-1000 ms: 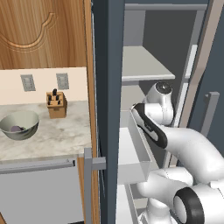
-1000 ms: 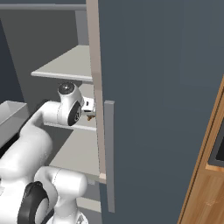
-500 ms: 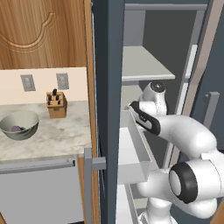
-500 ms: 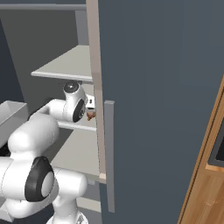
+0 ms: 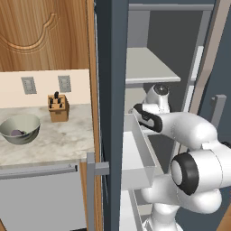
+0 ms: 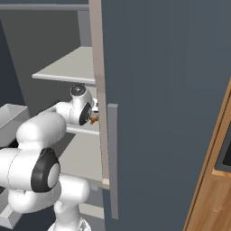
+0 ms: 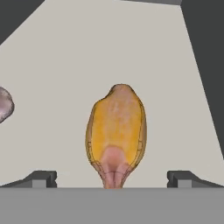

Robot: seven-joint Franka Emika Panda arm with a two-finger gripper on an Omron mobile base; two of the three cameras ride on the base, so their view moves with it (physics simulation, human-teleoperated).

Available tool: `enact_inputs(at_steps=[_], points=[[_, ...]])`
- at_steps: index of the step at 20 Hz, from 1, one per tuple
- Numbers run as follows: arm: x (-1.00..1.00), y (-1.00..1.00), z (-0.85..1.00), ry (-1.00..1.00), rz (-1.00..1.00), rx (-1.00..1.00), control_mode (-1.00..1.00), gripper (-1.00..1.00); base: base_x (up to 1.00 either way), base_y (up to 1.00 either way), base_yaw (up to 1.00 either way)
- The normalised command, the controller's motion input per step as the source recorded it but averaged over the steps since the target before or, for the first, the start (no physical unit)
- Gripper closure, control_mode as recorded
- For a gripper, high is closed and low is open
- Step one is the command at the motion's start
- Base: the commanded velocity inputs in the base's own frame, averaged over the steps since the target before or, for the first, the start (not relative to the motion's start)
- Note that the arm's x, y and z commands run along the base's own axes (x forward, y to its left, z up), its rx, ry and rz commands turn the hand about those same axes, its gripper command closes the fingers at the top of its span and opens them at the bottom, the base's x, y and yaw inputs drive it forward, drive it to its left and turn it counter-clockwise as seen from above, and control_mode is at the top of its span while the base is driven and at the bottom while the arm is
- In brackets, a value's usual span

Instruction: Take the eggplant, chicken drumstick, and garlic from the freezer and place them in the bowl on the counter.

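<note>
The orange-brown chicken drumstick (image 7: 116, 135) lies on the freezer's light grey shelf (image 7: 65, 65), its narrow end toward the hand. My gripper (image 7: 111, 178) is open, one fingertip on each side of that narrow end and well apart from it. From the right base view the drumstick (image 6: 93, 119) peeks out just past the hand inside the dark freezer (image 6: 167, 90). A pale rounded lump, likely the garlic (image 7: 4, 105), is cut off at the left edge. The dark eggplant (image 5: 16, 133) sits in the grey-green bowl (image 5: 32, 121) on the counter (image 5: 54, 137).
A knife block (image 5: 57, 108) stands behind the bowl by the wall sockets. A white freezer drawer (image 5: 137, 158) juts out beside my forearm. The freezer door (image 6: 113, 158) with its grey bar handle stands close on the arm's right. Another shelf (image 5: 146, 65) hangs above the hand.
The arm has stretched deeper into the freezer, and the hand has sunk a little toward the shelf with the drumstick. The bowl and eggplant have not moved.
</note>
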Motion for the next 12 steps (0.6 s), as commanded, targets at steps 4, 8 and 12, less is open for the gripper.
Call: enact_inputs(at_steps=[4,8,12], points=[[0.2,-0.01,-0.19,0.0,0.0,0.0,-1.0,-1.0,0.0,0.0,0.0],[0.24,0.0,-0.06,0.0,0.0,0.0,-1.0,-1.0,0.0,0.0,0.0],[0.19,0.0,-0.09,0.0,0.0,0.0,-1.0,-1.0,0.0,0.0,0.0]])
